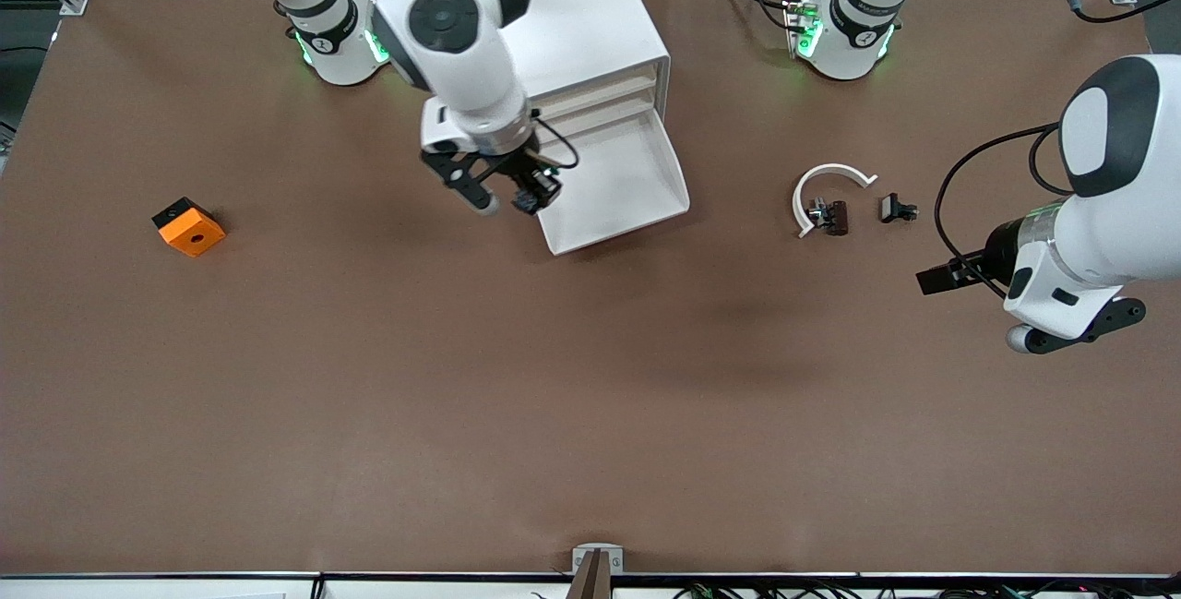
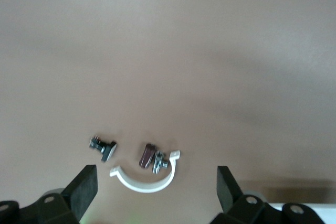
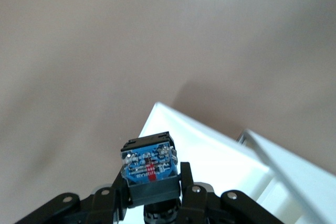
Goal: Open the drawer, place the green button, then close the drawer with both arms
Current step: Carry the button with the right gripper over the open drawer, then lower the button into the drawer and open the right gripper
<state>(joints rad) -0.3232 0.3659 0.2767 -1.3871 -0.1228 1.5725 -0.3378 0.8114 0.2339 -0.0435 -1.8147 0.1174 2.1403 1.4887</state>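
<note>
Button (image 3: pixel 147 166) first: it is sitting pinched between the closed fingers of the right gripper (image 1: pixel 506 197), up in the air in the upper middle of the front view, right at the corner of the open drawer (image 1: pixel 616 188). That is the relation everything is turning on now: in the right wrist view the button's blue base block is hanging just off the drawer's white corner, over bare brown table (image 1: pixel 461 377) and not yet over the tray floor, so my read is that the gripper is needing a short carry toward the left arm's end of the table before letting go. The drawer is standing pulled well out of the white cabinet (image 1: pixel 590 27), its long side running toward the front camera, wide and shallow, a forgiving target. Over at the right edge of the frame the left gripper (image 2: pixel 156 190) is waiting with its jaws spread wide and nothing between them, looking down on the white arc (image 1: pixel 824 184) and the small dark pieces (image 1: pixel 830 216), well apart from the drawer. Clearly the right arm is the nearer one here.
</note>
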